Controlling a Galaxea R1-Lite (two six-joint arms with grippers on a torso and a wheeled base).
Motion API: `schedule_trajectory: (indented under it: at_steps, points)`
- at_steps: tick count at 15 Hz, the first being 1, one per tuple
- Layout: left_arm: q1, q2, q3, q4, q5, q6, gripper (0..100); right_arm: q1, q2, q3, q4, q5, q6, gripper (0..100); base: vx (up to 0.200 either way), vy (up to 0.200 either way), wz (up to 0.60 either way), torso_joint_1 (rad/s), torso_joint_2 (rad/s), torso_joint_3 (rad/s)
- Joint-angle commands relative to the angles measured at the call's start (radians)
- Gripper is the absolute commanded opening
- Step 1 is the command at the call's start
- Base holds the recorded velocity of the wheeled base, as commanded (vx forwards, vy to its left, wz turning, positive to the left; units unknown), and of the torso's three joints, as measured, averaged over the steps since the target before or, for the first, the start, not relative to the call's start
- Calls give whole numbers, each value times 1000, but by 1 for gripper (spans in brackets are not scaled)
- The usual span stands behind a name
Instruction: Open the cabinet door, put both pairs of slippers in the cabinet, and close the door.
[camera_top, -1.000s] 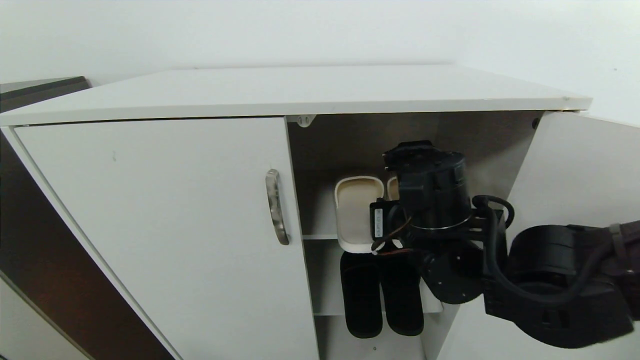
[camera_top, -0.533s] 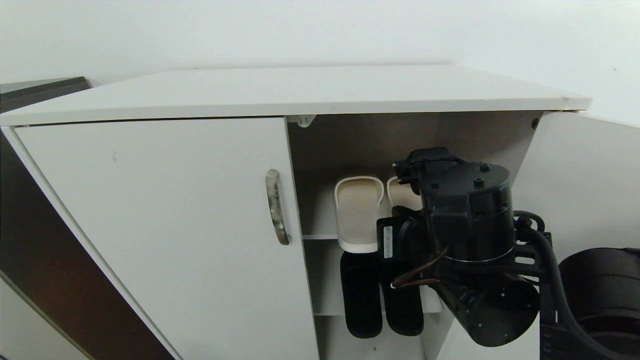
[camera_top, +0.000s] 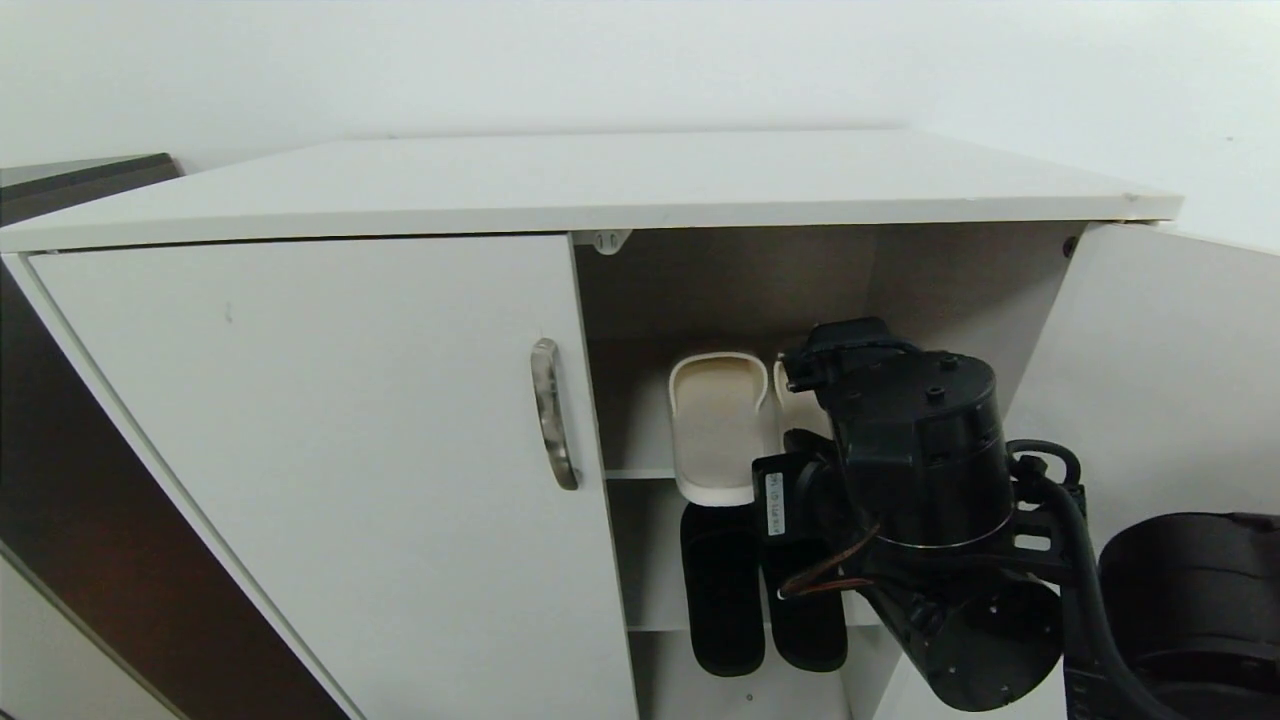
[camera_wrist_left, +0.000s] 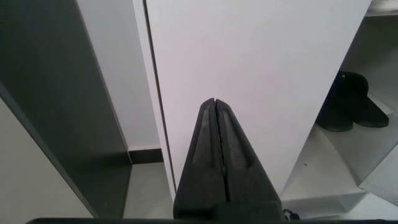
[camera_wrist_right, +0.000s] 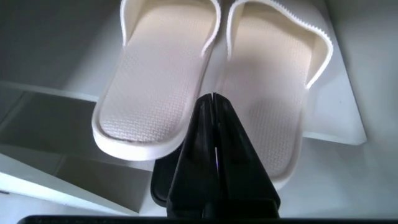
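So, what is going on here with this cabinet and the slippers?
Both pairs are already inside the cabinet: the white slippers lie on the upper shelf, the black slippers on the shelf below. The right gripper, shut and empty, hangs close in front of the white slippers. The left gripper, also shut, faces the closed left door. The right door stands open, so closing it remains.

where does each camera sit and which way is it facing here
Head view: on the robot's head, facing down at the cabinet, white slippers above black slippers; right arm in front.
Left wrist view: on the left wrist, facing the shut door; left gripper, jaws shut.
Right wrist view: on the right wrist, facing the white slippers; right gripper, jaws shut.
Shared: head and right wrist show the white slippers.
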Motion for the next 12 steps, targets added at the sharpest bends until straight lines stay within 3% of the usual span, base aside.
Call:
schedule_trajectory:
  at_steps: [1,12]
  points:
    - [0,1,0,0,0,0,0,1,7,1,-1,0,0,0,-200,0,0,2,7,2]
    - [-1,0,0,1,0,0,0,-1,7,24,-1,3,0,0,-200,0,0,3,1,1]
